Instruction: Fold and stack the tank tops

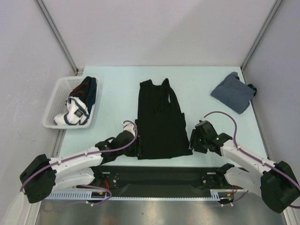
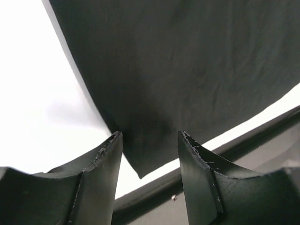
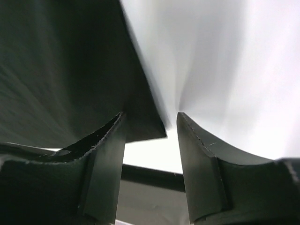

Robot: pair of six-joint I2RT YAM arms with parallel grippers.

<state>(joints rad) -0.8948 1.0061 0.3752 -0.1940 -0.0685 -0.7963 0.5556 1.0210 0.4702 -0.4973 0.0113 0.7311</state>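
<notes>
Only overhead shows the blue-grey top [image 1: 232, 92].

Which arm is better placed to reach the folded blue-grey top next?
Right, probably. The folded slate blue-grey cloth tank top lies at the far right, nearer the right pincer; the left pincer sits beyond the black cloth tank top.

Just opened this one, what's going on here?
Two robot arms are working on a plain black cloth tank top lying flat mid-table. The left end effector and right end effector sit at its two near corners, jaws open, nothing clamped. A slate blue-grey top, apparently folded, lies far right. A white plastic basket of other clothes stands left.
</notes>
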